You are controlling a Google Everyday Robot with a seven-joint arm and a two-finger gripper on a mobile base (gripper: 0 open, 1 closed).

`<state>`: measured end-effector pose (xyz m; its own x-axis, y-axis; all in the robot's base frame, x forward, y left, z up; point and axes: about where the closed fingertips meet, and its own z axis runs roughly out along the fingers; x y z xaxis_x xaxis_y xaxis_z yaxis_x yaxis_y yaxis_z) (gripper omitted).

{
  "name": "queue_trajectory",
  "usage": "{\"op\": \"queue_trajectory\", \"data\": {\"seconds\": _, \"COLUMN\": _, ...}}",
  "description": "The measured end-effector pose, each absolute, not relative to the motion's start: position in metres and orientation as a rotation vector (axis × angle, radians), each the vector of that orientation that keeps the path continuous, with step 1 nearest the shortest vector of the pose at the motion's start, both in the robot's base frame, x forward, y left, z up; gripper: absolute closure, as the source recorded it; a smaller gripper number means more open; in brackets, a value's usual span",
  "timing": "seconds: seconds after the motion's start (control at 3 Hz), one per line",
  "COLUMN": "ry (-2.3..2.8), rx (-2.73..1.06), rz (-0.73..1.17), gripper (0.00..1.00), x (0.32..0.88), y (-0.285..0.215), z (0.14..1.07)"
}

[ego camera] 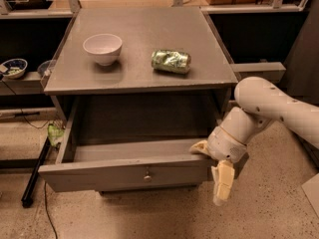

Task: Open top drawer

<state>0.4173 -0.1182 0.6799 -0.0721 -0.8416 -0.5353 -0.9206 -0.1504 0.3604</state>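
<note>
A grey cabinet fills the middle of the scene. The top drawer stands open beneath the cabinet's top, its front well out on the near side and its deep grey box showing empty. A white arm reaches in from the right. The gripper sits at the drawer's near right corner, fingers spread apart and grasping nothing, one lying at the drawer's top edge and the other pointing down. On top, a white bowl stands left and a crushed green can lies right. A small metal knob marks the drawer front's centre.
</note>
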Motion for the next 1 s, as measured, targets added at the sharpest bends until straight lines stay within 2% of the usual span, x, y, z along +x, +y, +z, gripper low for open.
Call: {"op": "queue_trajectory", "data": {"seconds": 1.0, "ry": 1.938, "rx": -2.046, "rz": 1.124, "gripper": 0.0, "x": 0.4067, "y": -0.1251, "z": 0.687}}
